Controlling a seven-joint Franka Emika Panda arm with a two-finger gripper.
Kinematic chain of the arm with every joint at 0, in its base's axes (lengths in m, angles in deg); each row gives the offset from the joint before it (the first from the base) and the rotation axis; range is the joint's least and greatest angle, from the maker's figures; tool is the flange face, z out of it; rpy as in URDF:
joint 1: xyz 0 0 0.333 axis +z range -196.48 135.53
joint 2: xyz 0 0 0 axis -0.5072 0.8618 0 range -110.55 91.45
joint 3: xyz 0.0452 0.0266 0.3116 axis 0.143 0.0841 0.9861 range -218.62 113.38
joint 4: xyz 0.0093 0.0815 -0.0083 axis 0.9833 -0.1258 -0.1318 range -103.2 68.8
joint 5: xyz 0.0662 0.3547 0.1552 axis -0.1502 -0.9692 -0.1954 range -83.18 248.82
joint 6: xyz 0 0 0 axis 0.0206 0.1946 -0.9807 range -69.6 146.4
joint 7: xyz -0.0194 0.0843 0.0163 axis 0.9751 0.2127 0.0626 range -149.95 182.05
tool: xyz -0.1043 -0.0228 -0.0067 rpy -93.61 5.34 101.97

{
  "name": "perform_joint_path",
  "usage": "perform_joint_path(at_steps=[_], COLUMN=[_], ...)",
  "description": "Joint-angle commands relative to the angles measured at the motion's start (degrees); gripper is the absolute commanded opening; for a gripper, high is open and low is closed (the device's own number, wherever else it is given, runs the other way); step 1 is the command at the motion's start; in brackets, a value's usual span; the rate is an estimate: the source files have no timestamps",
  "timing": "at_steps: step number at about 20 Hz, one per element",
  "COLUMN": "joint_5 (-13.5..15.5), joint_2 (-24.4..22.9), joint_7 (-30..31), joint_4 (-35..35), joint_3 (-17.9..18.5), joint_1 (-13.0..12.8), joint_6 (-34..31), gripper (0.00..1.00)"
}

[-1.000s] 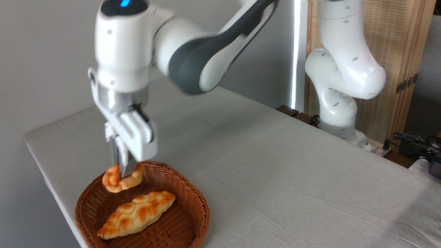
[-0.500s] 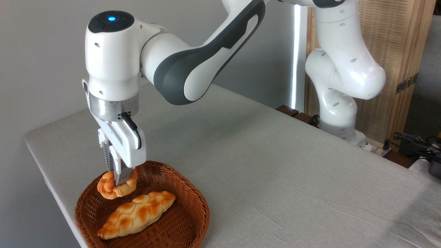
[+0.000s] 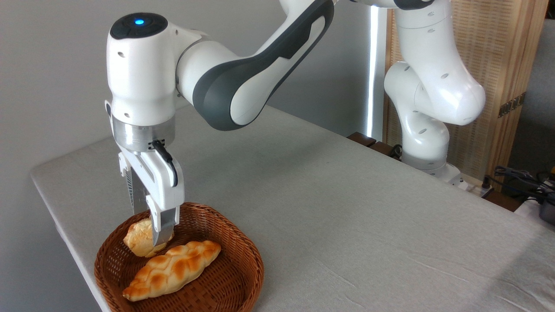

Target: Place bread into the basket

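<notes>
A small round bun [image 3: 139, 239] sits low in the wicker basket [image 3: 243, 277] at the table's [image 3: 347, 225] near-left corner, beside a braided loaf [image 3: 173, 269]. The gripper [image 3: 149, 234] straddles it, seemingly loosened; lifting would leave it in the basket.

Glossy white plastic arm [image 3: 143, 78] with a brushed metal ring; basket [image 3: 234, 277] of rough woven reddish-brown wicker; bread [image 3: 139, 236] pale and fluted; braided loaf [image 3: 173, 268] shiny, golden; counter [image 3: 347, 208] covered in matt grey cloth.
</notes>
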State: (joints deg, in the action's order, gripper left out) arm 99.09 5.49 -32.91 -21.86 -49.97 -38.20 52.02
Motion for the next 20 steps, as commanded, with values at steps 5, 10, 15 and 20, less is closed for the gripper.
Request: perform_joint_path(at_steps=[5, 10, 15, 20], joint_5=[-3.3, -15.1, -15.0, -14.6], joint_2=[-13.9, -15.0, -15.8, -16.2], joint_7=[1.0, 12.0, 6.4, 6.3], joint_4=[0.1, -0.2, -0.2, 0.0], joint_3=[-4.6, -8.6, -4.3, 0.1], joint_1=[10.1, 9.7, 8.3, 5.4], joint_6=[-19.7, -24.2, -25.8, -25.8], gripper=[1.0, 1.0, 1.0, 1.0])
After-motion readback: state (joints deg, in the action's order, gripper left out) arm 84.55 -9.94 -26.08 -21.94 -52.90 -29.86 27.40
